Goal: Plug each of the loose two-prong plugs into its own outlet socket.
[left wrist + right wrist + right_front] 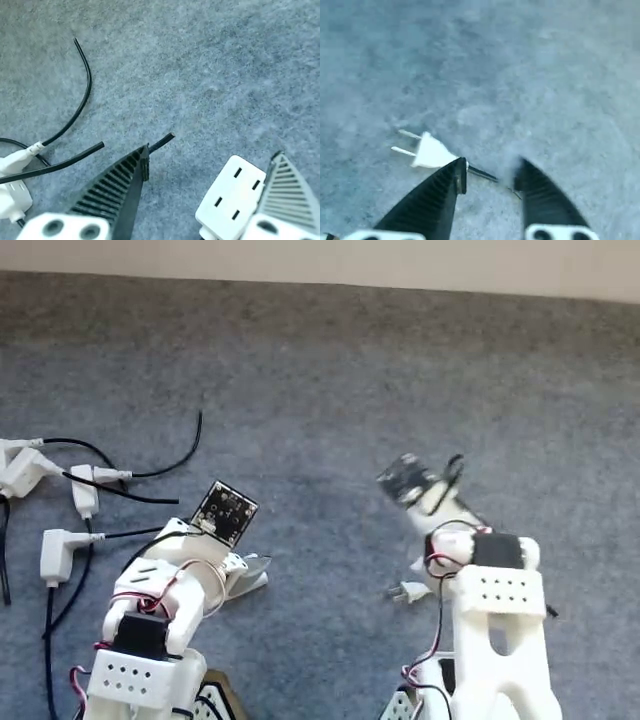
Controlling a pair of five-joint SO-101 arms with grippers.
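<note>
Right gripper [491, 163] is hovering low over the grey carpet [545, 75], jaws parted to a moderate gap and gripping nothing. The loose two-prong plug [431, 153] is lying flat just beside one fingertip, prongs pointing away from the gripper. Its thin cord [482, 173] is running into the gap between the jaws.

Left gripper [211, 153] is standing wide open. A white outlet socket [231, 194] is sitting inside the gap close against one finger [282, 192], slots facing up and not clamped; whether the two are actually touching is hard to tell from this angle.

Judging the step in hand as picking up the plug. Doing it well means:
- bringing the right jaws over the plug body, not the cord
- closing across its flat sides, leaving the prongs free and level
- having the left jaws closing on the socket, so it is not sliding on the carpet during the push
</note>
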